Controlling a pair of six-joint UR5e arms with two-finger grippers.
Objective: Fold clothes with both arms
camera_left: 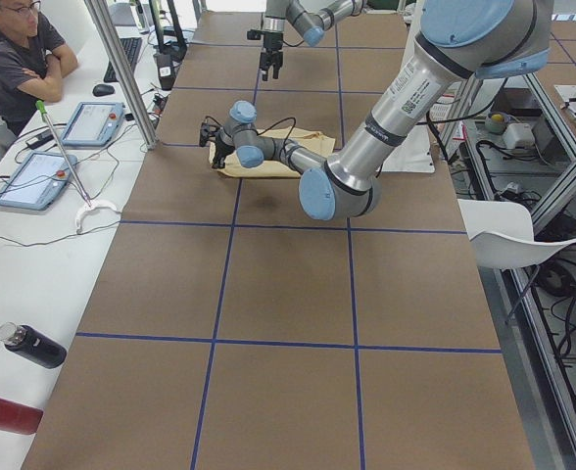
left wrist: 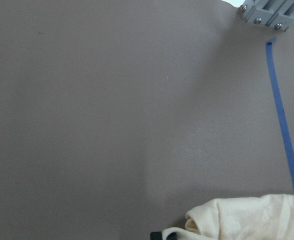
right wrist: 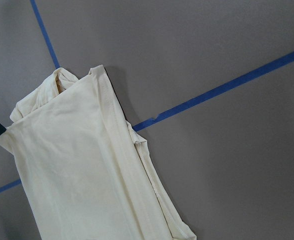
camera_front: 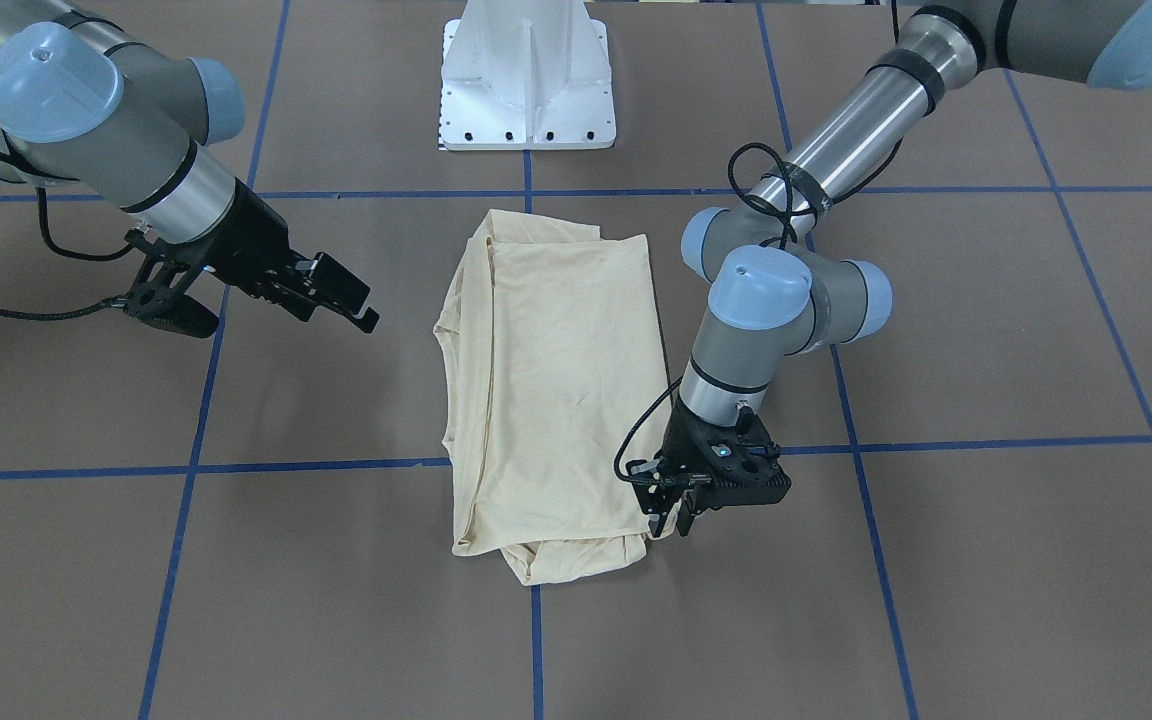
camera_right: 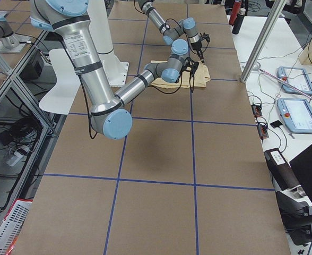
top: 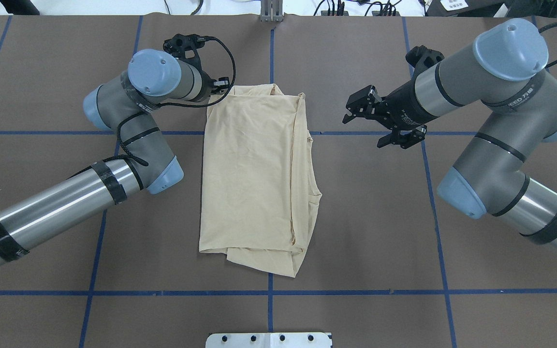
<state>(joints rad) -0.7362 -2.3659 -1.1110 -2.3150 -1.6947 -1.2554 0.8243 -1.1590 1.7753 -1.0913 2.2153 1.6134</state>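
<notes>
**foldfan:** ok, where's the T-shirt (camera_front: 546, 380) relative to the fingers right now?

**ur5_nerd:** The left gripper (camera_front: 673, 512) is down at one corner of it, at the end away from the white base (camera_front: 526, 90). Its fingers are close together but starting to open, with the cream cloth right beside the tips, not pinched between them. The rest of the shirt runs away from those fingertips as a long folded strip, lying on the brown table (camera_front: 986, 350) plain side up.

**foldfan:** and the other one?

**ur5_nerd:** The right gripper (camera_front: 346, 298) is on the opposite side with its fingers spread wide and nothing in them. The tips point toward the shirt's long edge, but the cloth is well apart from them with bare table in between. Its wrist cam looks onto that same far end of the shirt, where a blue tape line (right wrist: 227, 85) runs in under the cloth.
</notes>
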